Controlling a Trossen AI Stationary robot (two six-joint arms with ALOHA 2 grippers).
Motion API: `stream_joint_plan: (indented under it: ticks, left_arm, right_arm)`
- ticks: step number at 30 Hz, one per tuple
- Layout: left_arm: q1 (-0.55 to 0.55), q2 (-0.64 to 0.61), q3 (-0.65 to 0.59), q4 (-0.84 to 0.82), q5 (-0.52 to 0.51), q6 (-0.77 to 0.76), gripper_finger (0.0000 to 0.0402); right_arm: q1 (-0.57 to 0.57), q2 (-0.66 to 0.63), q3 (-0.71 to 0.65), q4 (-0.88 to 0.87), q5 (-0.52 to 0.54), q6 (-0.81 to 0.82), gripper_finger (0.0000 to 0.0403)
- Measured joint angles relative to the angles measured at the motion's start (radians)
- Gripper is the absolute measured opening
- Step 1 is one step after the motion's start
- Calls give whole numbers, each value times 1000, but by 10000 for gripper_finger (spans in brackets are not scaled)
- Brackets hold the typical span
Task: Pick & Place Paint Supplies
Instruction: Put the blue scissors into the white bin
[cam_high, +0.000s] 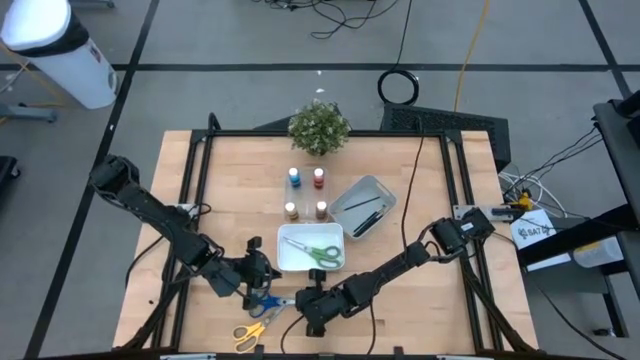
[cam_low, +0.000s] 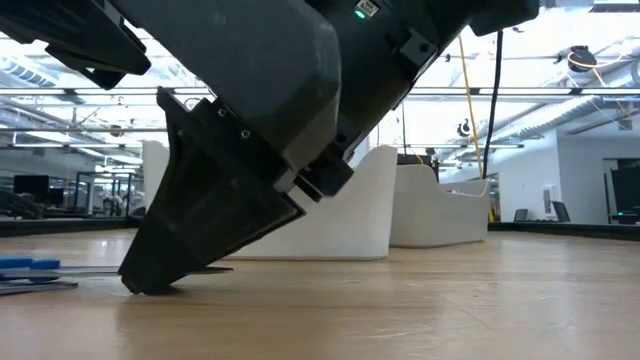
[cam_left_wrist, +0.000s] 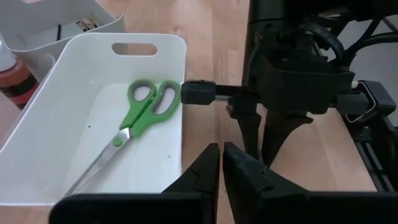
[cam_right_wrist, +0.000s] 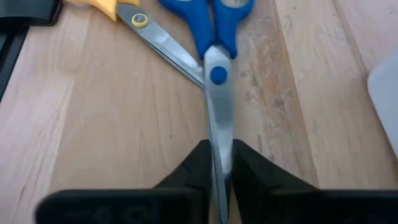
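While clamped on the blades of the blue-handled scissors (cam_right_wrist: 214, 37), right gripper (cam_right_wrist: 217, 163) low at the table (cam_high: 440, 300), just short of the white tray (cam_high: 310, 262).

Lying flat on the wood, straight ahead of the right jaws: long axis in line with the reach, blade tips caught between the pads, pivot and blue loops farthest out, so a plain lift judged enough, then a carry toward the tray. Off to one side of those handles, crossing close by, the yellow-handled scissors (cam_right_wrist: 134, 18), apart from the grip and likely to stay put. Nearer arm for this pair: the right one; left gripper (cam_left_wrist: 221, 171) closed on nothing, waiting beside the tray's long wall, with the green-handled scissors (cam_left_wrist: 146, 112) already inside, handles toward the cut-out end.
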Motion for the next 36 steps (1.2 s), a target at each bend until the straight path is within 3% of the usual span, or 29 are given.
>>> stream_joint_plan:
  ticks: [2, 7, 16, 23, 29, 36]
  left_arm:
    - [0, 0, 0, 8, 0, 0, 35]
    - [0, 0, 0, 11, 0, -2, 35]
    - [0, 0, 0, 26, 0, 1, 35]
    - [0, 0, 1, 143, 33, 2, 35]
    - [-48, -46, 3, 212, 111, 42, 35]
    - [-134, -105, 3, 220, 43, 81, 35]
  right_arm:
    - [0, 0, 0, -2, -4, 0, 21]
    - [-1, 1, -2, 3, -13, -5, 18]
    - [21, -68, -9, 64, 45, -125, 18]
    - [35, -128, -6, 63, 132, -174, 18]
    - [42, -211, -4, -142, 255, -90, 18]
    - [39, -264, -5, -391, 392, 64, 18]
